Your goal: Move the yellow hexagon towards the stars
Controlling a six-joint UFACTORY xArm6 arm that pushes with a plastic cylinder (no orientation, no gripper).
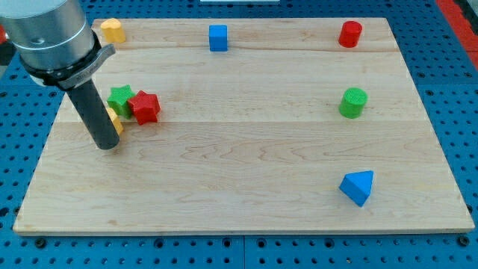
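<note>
A green star point(119, 98) and a red star point(145, 107) lie side by side at the board's left. A yellow hexagon point(115, 121) sits just below-left of the green star, touching it and half hidden behind my rod. My tip point(107, 143) rests on the board just below-left of the hexagon, against it. A second yellow block point(112, 30) sits at the board's top left corner.
A blue cube point(218, 37) is at the top middle, a red cylinder point(349, 34) at the top right, a green cylinder point(353, 103) at the right, a blue triangle point(358, 187) at the lower right. The wooden board point(246, 172) lies on a blue pegboard.
</note>
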